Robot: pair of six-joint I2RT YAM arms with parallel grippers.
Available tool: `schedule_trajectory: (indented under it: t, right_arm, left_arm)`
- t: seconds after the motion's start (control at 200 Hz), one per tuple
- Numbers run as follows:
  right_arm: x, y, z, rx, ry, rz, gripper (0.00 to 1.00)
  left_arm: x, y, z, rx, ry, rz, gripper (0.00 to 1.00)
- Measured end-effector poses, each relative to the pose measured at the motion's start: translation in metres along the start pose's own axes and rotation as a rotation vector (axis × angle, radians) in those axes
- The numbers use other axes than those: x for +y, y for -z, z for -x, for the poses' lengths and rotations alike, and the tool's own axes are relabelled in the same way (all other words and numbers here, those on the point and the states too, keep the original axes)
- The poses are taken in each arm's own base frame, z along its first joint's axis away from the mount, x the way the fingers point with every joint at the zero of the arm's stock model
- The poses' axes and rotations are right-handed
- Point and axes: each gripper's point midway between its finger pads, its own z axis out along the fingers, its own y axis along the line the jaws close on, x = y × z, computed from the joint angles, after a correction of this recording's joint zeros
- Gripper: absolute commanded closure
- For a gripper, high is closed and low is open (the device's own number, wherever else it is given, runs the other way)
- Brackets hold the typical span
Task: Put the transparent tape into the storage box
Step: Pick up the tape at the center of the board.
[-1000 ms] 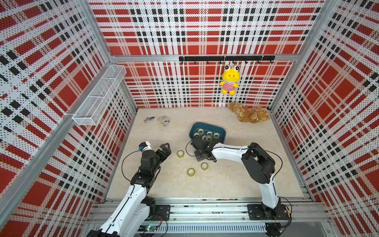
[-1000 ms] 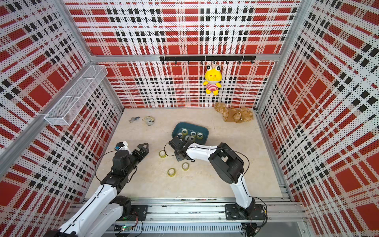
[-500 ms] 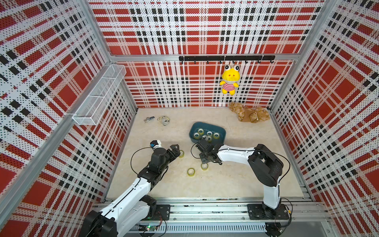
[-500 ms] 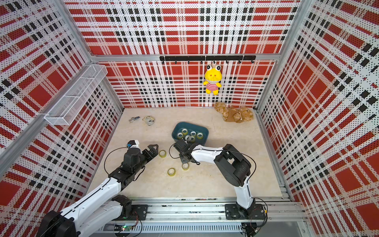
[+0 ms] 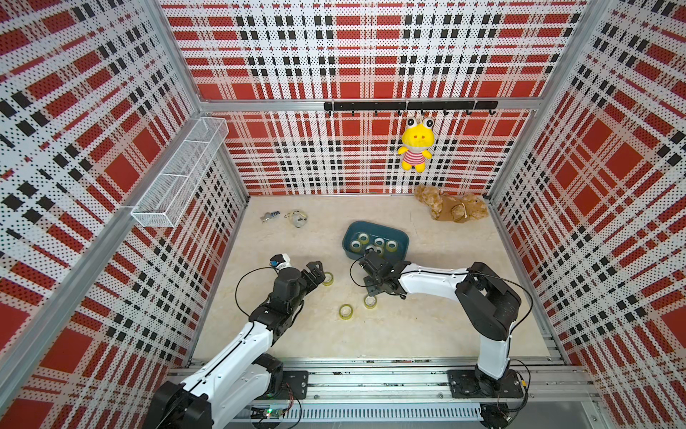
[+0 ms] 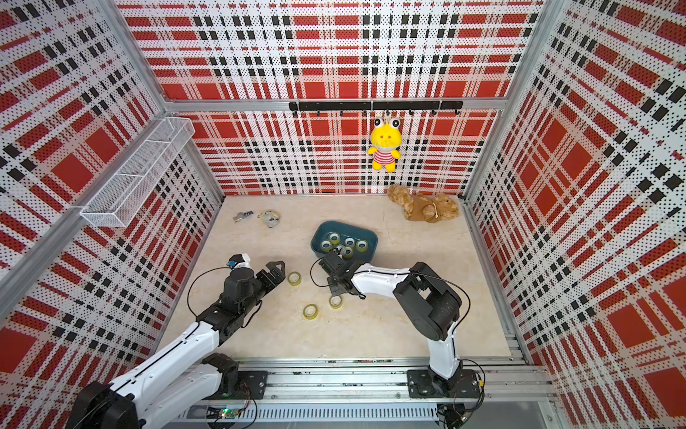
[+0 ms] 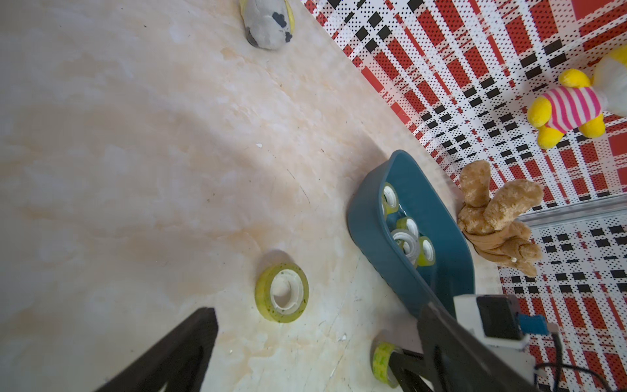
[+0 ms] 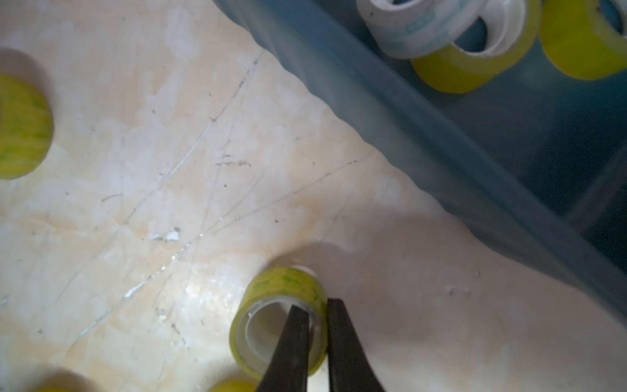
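Pinching wall of tape roll [image 8: 281, 288] w/ right gripper [image 8: 314, 305], jaws narrow, one inside core; roll outside storage box [image 5: 389, 232], near its wall. Holding left gripper [image 7: 317, 307] wide open & empty, just beside 2nd roll [image 7: 281, 293]; other rolls [image 5: 378, 241] on table & inside box

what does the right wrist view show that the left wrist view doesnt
Only right wrist: two more loose tape rolls at the bottom edge. Only left wrist: the grey toy, yellow plush and brown plush. Both: the right tool shut on a tape roll, and the storage box with other rolls in it.
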Motion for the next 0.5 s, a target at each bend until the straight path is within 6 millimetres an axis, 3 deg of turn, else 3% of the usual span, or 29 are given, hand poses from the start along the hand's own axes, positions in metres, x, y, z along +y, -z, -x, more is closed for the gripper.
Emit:
schedule_trajectory:
  t: [0.14,0.356,0.501]
  right_arm:
    - [-0.005,0.027,0.007,-0.030,-0.006,0.014,1.00]
    - [-0.012,0.092,0.046,-0.176,-0.041,0.071,1.00]
    - [-0.024,0.117,0.075,-0.247,-0.064,0.087,1.00]
  left_arm:
    - [-0.001,0.001,0.000,-0.001,0.002,-0.004,0.01]
    - [-0.004,0.002,-0.001,0.003,0.005,-0.014,0.01]
    - [-0.010,0.001,-0.003,0.010,0.002,-0.024,0.01]
